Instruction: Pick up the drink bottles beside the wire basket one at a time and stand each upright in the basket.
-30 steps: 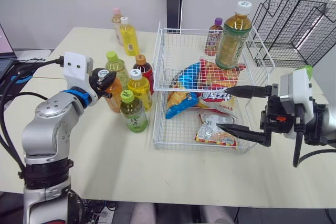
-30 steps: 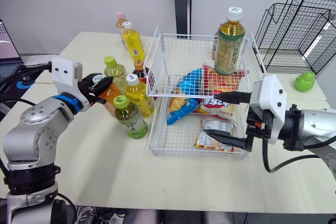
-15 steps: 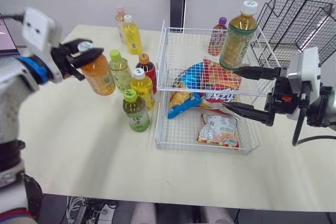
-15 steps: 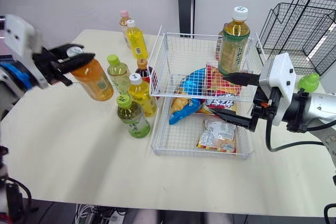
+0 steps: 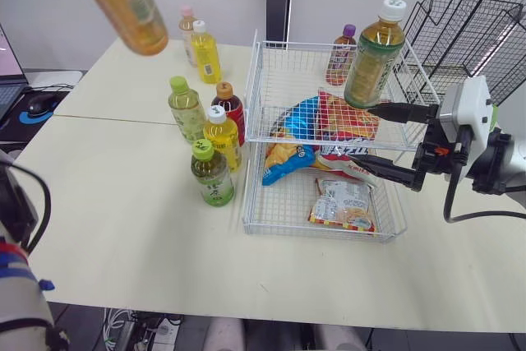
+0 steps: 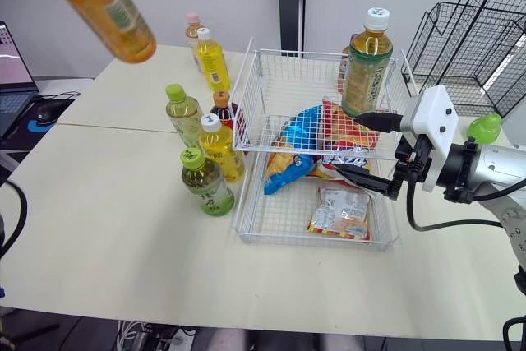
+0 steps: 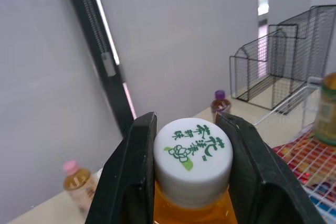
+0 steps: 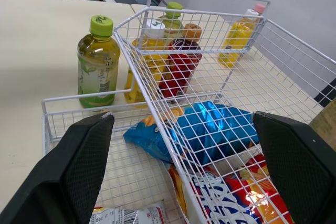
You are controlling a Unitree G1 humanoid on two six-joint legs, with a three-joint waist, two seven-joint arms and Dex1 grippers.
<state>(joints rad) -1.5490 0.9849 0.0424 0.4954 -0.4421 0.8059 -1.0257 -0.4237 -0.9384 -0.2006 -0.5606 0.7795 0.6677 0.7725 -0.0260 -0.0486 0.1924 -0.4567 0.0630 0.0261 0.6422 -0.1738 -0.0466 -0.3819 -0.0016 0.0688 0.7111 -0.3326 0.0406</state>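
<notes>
Orange tea fills the bottle (image 5: 123, 2) that my left arm holds. From the head camera it hangs tilted, base lowest, high above the table (image 5: 123, 228) and well apart from the wire basket (image 5: 327, 45), which lies below it and toward my right gripper (image 5: 366, 133). That right gripper hovers wide open and empty over the basket's side, snack bags (image 5: 341, 207) under its fingers and a tall tea bottle (image 5: 374, 55) upright just past its upper finger.

Left wrist camera: the left gripper (image 7: 189, 129) is closed on the white cap (image 7: 193, 153), one black finger each side, with nothing else supporting the bottle.

Right wrist camera: between the spread fingers I see the blue snack bag (image 8: 210, 129) and, beyond the wire, the green-capped bottle (image 8: 98, 61) with others behind it.

My worry is the grip: a smooth cap pinched by two fingers, with a full bottle hanging below, could slip or twist out on the way over. The upper basket's floor is mostly clear, but a bottle set on the bags below may topple, and my right fingers sit in the way
</notes>
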